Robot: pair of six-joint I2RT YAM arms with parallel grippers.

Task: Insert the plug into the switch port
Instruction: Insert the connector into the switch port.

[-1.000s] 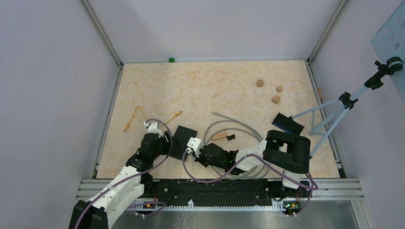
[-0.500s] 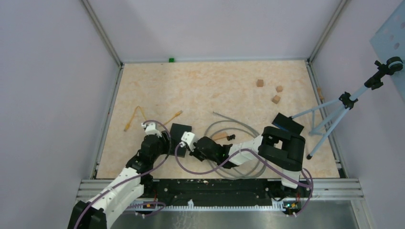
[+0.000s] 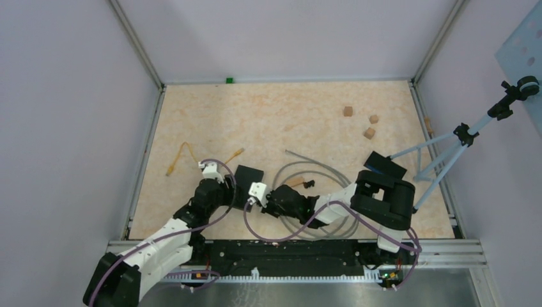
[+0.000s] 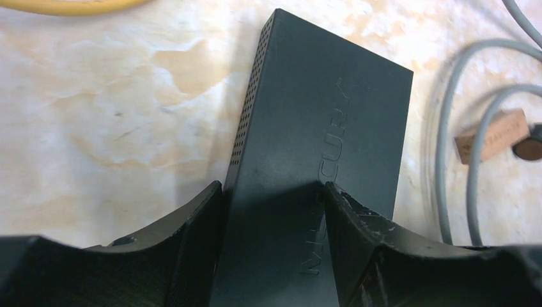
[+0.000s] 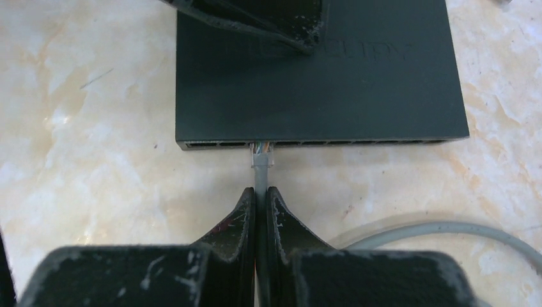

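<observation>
- Your left end effector (image 4: 275, 256) is steadying a black network switch (image 4: 319, 147). One finger is on its top, the other beside its vented side.
- The network switch lies flat on the desk (image 3: 287, 115), near the front edge and left of centre, between the two arms.
- Raised lettering runs along the top of the switch. You can read "CURY". The letters before it are partly hidden in shadow between the fingers.
- One side wall of the switch is covered in small vent holes.
- Your right end effector (image 5: 261, 211) is pressed together on a grey cable (image 5: 434, 227), gripping it just behind the plug (image 5: 261, 153).
- The plug is clear plastic with coloured wires showing inside. Its tip sits at the mouth of a port in the row along the switch's front face, toward the left end of that row in the right wrist view. You cannot tell how far in it sits.
- The rest of the grey cable lies in loose loops on the desk to the right of the switch.
- A small brown tag (image 4: 492, 135) lies inside those loops. It carries writing that is too small to read.
- One yellow cable lies on the desk behind the left arm.
- Three small wooden cubes (image 3: 369, 133) sit well apart from the switch, toward the far right.
- A tripod (image 3: 447, 150) stands at the right edge.
</observation>
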